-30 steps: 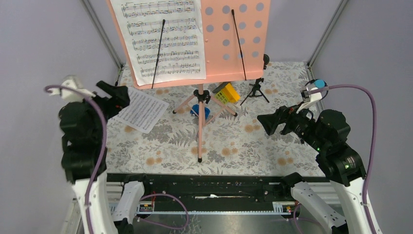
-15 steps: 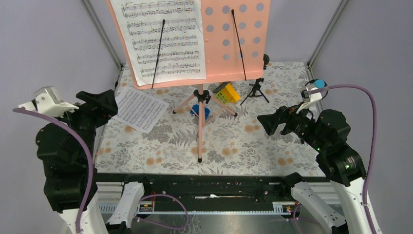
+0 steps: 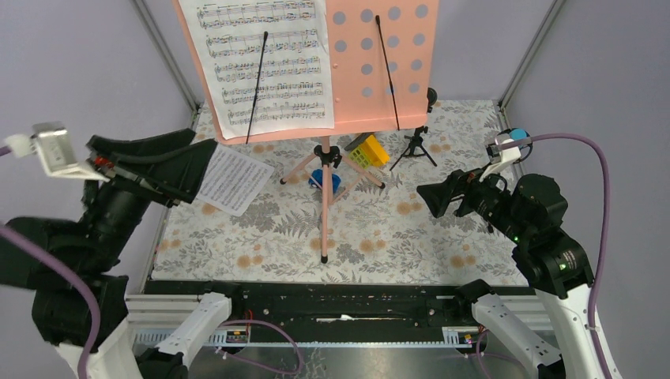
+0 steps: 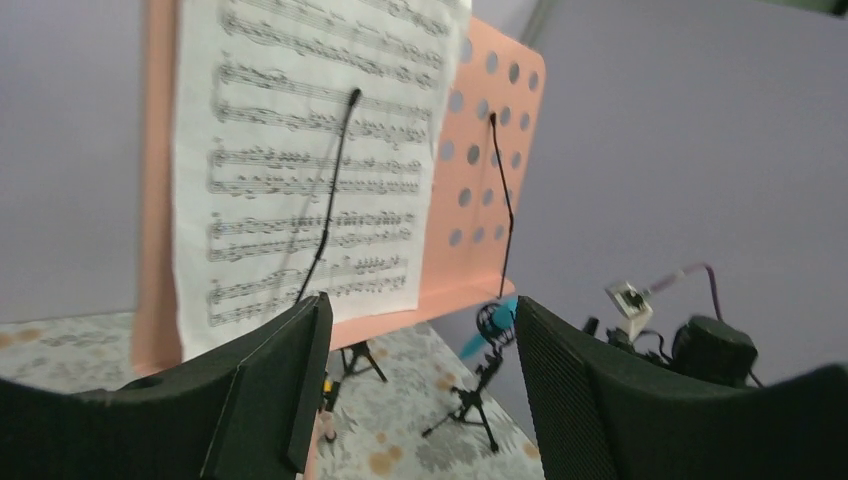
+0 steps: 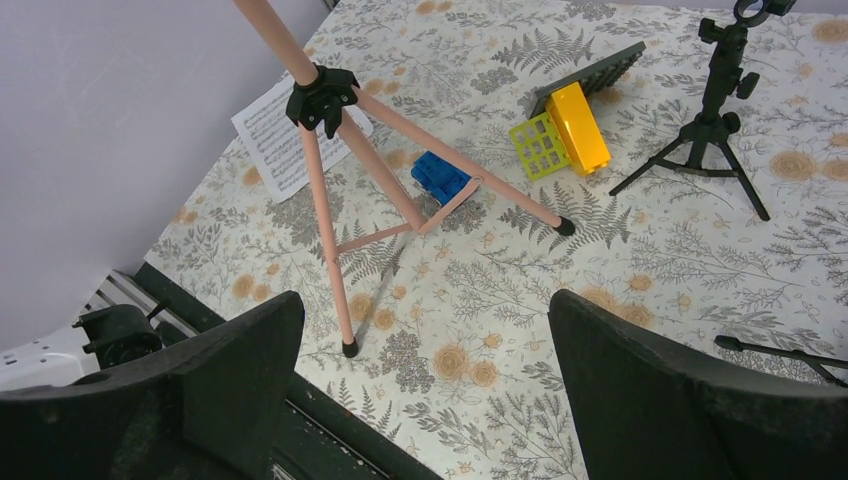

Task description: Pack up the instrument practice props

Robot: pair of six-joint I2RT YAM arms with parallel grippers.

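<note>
**Stand upright, both claws spread**

The pink music stand (image 3: pixel 325 197) is set upright mid-table (image 3: pixel 387 233). The left gripper (image 4: pixel 420 340) and right gripper (image 5: pixel 425 320) are held spread, with nothing pinched. One sheet-music page (image 3: pixel 269 67) is propped on the stand, and another page (image 3: pixel 233 180) is laid flat to its left. The black mic (image 3: pixel 416 146) is stood rear right, and the blue mic (image 3: pixel 517 135) at the right edge.

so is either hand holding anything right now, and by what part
Nothing is held. Both the left hand and the right hand are open with empty gaps; the music stand stands untouched.

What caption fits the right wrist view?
Open right gripper frames pink stand legs, blue toy car, yellow block, black mic tripod.
</note>
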